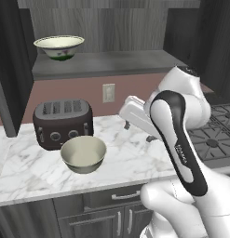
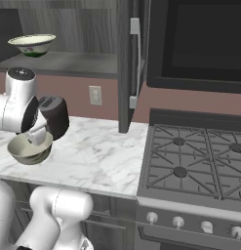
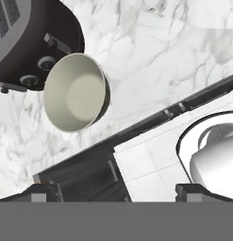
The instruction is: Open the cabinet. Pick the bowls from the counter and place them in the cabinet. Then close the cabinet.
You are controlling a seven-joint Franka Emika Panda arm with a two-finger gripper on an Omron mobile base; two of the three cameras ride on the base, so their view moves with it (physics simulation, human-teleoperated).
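Cabinet (image 1: pixel 107 28) doors open w/ wide bowl (image 1: pixel 58 47) already on shelf above toaster (image 1: pixel 63 122), deep bowl (image 1: pixel 83 154) on counter (image 1: pixel 135 160) just in front of toaster, gripper (image 3: pixel 111 193) hovering above, fingers spread wide, empty, prob. lining up next pick.

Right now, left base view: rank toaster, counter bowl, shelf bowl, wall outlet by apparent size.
1. toaster
2. deeper bowl on the counter
3. wider bowl in the cabinet; it sits farther from the camera, so true size versus 2 is unsure
4. wall outlet
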